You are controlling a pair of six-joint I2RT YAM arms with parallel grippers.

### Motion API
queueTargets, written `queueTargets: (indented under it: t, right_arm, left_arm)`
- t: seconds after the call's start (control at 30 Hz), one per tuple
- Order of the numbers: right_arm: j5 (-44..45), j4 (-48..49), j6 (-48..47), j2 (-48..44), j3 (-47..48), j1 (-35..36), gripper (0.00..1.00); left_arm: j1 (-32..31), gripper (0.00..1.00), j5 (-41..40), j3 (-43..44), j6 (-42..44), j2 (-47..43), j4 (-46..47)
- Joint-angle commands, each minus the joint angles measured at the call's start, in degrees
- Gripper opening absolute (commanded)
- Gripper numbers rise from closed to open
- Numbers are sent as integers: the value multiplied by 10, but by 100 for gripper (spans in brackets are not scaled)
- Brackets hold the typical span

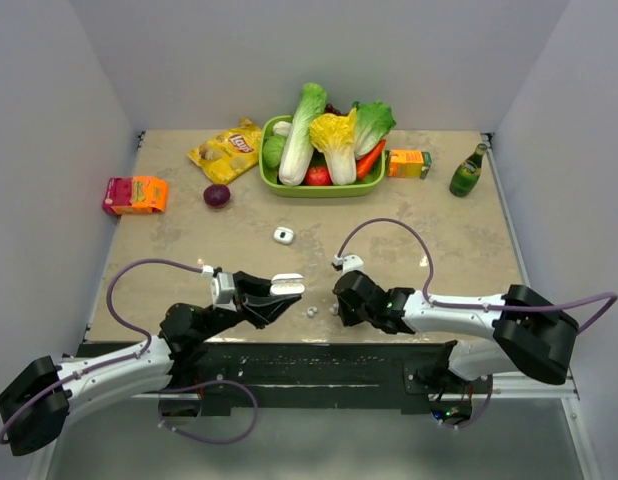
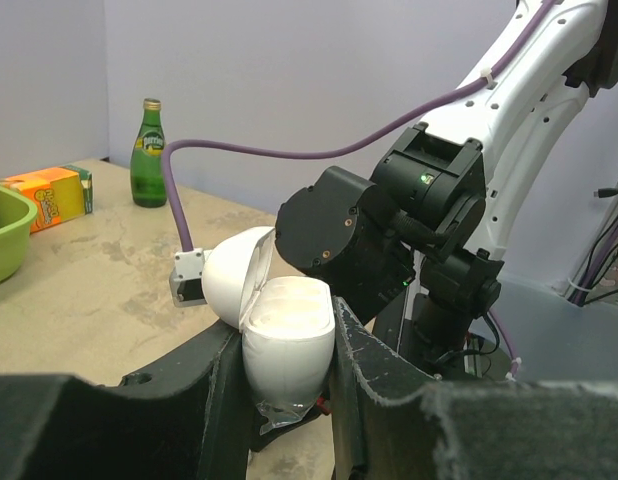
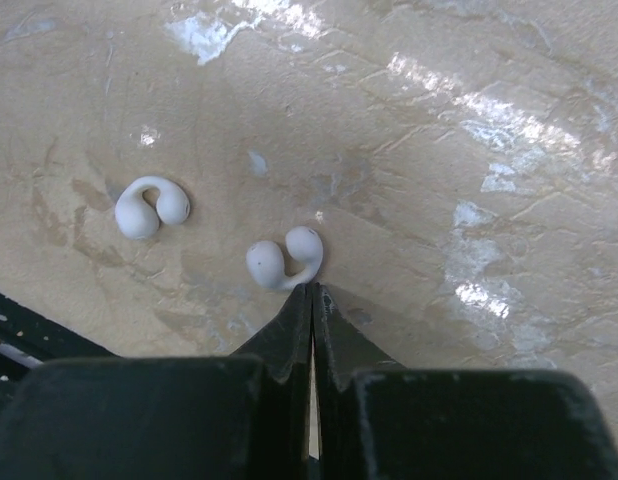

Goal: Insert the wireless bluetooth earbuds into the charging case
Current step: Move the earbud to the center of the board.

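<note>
Slightly apart, both earbuds (image 3: pixel 284 258) lie near the table (image 3: pixel 439 150) edge.

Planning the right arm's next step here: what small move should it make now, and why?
Probably open the right end effector and lower it around the nearer earbud: it is shut, tips just beside that bud on the table, the second earbud apart. The left end effector holds the charging case open, ready.

Walls (image 1: pixel 319 50): plain pale grey, at left, top, right edges.
Table (image 1: pixel 189 240): mottled beige, centre (glossy glare patches close up).
</note>
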Motion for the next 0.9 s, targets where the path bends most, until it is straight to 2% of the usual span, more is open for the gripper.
queueTargets:
  t: [0.0,0.27,0.47,0.57,0.77,0.87]
  right_arm:
    - [38,-11,33,16,10,2,0]
    - [27,0,26,44,21,3,1]
    - [42,12,-1,69,43,0,7]
    - [57,7,-9,85,55,-4,13]
    - [89,-9,3,87,63,-7,35]
    - [94,-17,4,87,68,-11,38]
  left_arm:
    - [0,0,3,-30,-6,-3,41]
    - [0,0,3,-30,-9,-3,44]
    - [0,0,3,-30,-10,0,47]
    - [0,0,2,-30,-10,0,48]
    - [0,0,-2,-44,-8,0,46]
    - [0,0,-2,-45,-9,4,50]
